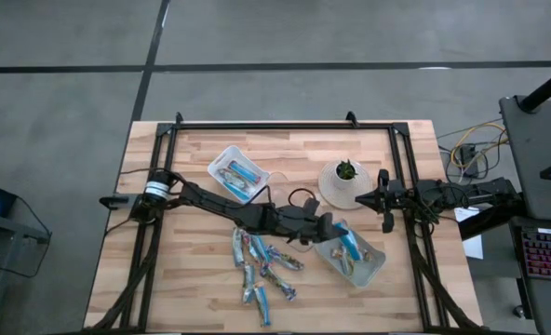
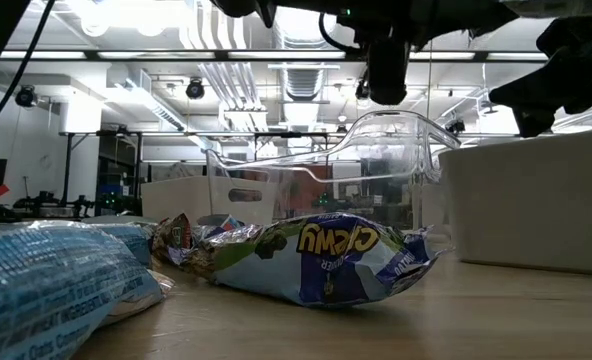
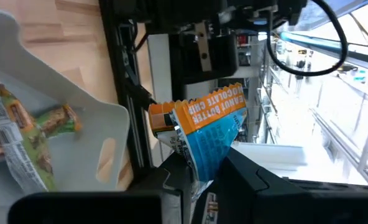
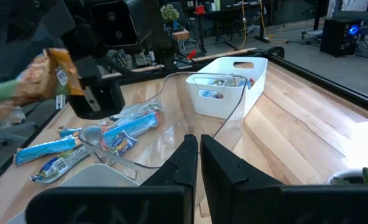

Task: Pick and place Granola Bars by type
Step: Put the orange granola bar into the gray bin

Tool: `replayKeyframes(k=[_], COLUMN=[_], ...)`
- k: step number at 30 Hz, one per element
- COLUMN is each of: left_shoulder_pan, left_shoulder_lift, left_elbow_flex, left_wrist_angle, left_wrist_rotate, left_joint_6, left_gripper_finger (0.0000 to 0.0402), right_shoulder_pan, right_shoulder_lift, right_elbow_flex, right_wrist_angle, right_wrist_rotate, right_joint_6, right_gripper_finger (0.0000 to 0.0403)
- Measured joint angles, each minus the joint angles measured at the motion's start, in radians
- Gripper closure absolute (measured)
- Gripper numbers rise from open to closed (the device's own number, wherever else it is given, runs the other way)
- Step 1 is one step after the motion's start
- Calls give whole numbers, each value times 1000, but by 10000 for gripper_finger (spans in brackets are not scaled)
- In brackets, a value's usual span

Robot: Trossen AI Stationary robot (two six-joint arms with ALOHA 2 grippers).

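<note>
Nearest the low camera, a blue-wrapped bar (image 2: 46,275) lies in the foreground at the left, with a second bar marked "Chewy" (image 2: 326,262) just beyond it, both flat on the table (image 1: 192,288).

Proceeding left to right in the high view: the left arm reaches diagonally from the left table edge towards the centre. A white tray (image 1: 238,173) at upper left already holds blue-wrapped bars, evidently sorted by type. The unsorted granola bars (image 1: 262,265) lie in a loose pile at lower centre, left there for picking.

The left gripper (image 1: 334,230) hangs over the left rim of a second tray (image 1: 350,251). Its wrist view shows the fingers (image 3: 190,177) clamped on a blue and orange bar (image 3: 209,124), held above that tray, which contains greenish-tan bars (image 3: 28,137). Judgement: the bar is held there for release; whether its type matches the contents is doubtful.

A white pot with a small plant (image 1: 345,182) stands just beyond the tray, not involved.

The right gripper (image 1: 384,198) waits at the right rail, fingers together and holding nothing.
</note>
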State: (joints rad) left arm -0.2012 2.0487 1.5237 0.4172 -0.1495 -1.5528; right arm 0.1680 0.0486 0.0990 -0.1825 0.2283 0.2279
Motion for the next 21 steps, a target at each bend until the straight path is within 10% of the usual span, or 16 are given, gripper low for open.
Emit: replayKeyframes(k=[21], left_shoulder_pan=[-7], left_shoulder_lift=[0], left_elbow_flex=[82], left_wrist_angle=[-81], left_wrist_rotate=[-6], left_joint_6=[60], left_gripper_finger=[355], right_shoulder_pan=[0], right_shoulder_lift=[0], right_elbow_flex=[0], right_wrist_angle=[0], right_wrist_rotate=[0], right_joint_6=[0], right_gripper_finger=[390])
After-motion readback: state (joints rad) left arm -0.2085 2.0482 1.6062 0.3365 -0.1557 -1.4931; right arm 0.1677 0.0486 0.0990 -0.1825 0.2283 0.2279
